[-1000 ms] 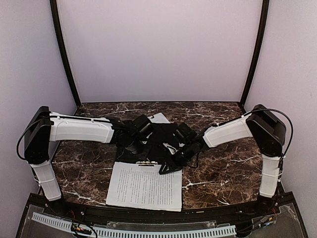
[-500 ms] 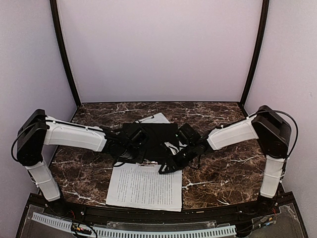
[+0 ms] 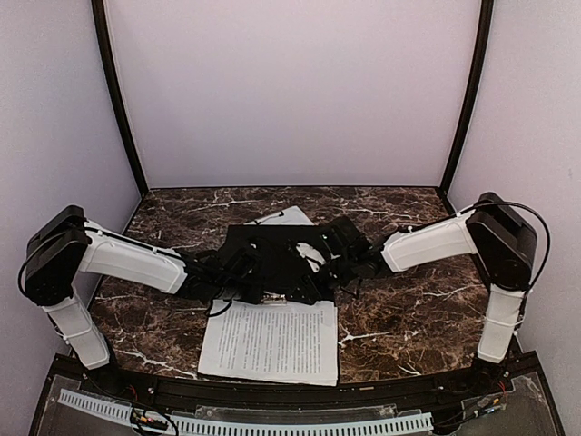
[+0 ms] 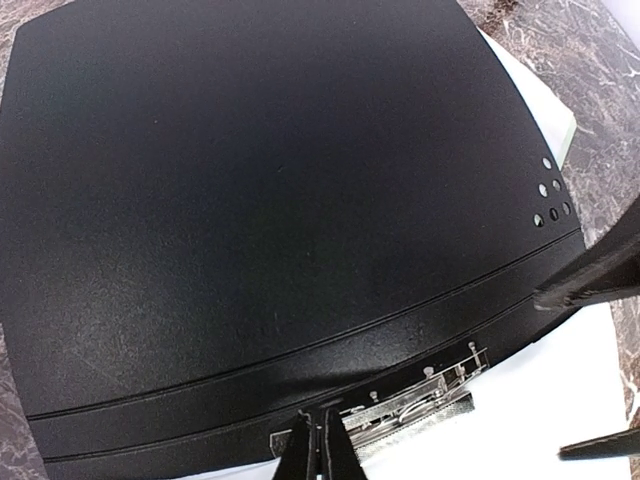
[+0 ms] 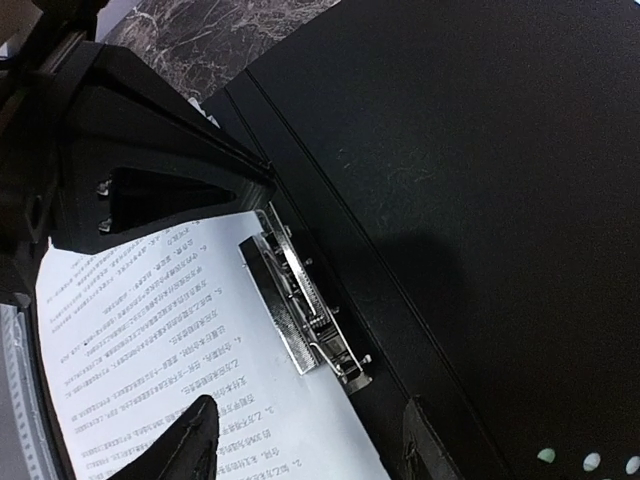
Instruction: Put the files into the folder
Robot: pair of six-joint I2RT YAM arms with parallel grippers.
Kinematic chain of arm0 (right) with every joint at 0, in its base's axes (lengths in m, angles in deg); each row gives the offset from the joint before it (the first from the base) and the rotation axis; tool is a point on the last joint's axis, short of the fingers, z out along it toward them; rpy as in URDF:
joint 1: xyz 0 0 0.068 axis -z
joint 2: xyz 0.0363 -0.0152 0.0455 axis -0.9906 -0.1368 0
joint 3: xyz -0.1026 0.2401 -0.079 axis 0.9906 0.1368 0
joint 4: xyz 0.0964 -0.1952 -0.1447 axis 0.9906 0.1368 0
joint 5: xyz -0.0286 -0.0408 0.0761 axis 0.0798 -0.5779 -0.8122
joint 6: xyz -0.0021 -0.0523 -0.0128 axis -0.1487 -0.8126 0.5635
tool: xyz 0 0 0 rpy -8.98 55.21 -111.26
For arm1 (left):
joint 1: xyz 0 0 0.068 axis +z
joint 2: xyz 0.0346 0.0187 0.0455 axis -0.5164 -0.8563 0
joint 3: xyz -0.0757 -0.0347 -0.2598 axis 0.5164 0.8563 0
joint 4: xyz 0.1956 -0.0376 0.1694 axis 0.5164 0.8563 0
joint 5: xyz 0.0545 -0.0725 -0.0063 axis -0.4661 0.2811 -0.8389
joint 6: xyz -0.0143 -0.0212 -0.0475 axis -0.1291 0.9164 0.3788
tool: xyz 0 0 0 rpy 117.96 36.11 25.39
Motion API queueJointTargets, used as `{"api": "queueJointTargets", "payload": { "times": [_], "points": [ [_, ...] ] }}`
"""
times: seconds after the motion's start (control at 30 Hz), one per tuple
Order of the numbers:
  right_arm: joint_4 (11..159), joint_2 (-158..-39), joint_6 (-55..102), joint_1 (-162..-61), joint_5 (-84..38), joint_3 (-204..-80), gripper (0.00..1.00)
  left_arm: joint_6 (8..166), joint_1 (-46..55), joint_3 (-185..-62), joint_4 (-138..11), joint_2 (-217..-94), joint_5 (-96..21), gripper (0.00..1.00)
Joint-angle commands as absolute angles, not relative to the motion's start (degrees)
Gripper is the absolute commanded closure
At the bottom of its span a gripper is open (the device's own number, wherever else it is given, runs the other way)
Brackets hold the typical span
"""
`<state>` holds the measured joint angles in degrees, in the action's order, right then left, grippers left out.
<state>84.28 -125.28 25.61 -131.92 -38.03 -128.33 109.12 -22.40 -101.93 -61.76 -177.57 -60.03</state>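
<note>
Hanging over the metal clip (image 5: pixel 300 300), the right gripper (image 5: pixel 305 420) is being held with its jaws well apart, nothing gripped between them. The left gripper (image 4: pixel 320 450) is being kept pressed together, its tips at the black spine of the open folder (image 3: pixel 272 250) beside the clip, seemingly touching it. A printed sheet (image 3: pixel 270 341) is lying flat just below the clip. Compared with a second ago, the right jaws are being shown wider, and the sheet shifted slightly rightward.
</note>
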Motion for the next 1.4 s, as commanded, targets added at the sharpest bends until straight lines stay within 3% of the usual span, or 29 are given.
{"api": "queueJointTargets", "payload": {
  "times": [0.0,0.77,1.37],
  "points": [
    [81.8,-128.2,16.1,-132.1,-36.4,-129.5,0.38,110.0,-22.8,-97.7,-58.6,-181.3,-52.9,0.99],
    [83.5,-134.0,5.9,-134.1,-32.7,-130.8,0.52,110.8,-20.9,-96.2,-60.7,-180.7,-46.8,0.99],
    [86.1,-134.3,5.1,-135.7,-21.9,-127.9,0.67,111.6,-19.6,-95.5,-60.5,-180.3,-43.6,0.99]
  ]
}}
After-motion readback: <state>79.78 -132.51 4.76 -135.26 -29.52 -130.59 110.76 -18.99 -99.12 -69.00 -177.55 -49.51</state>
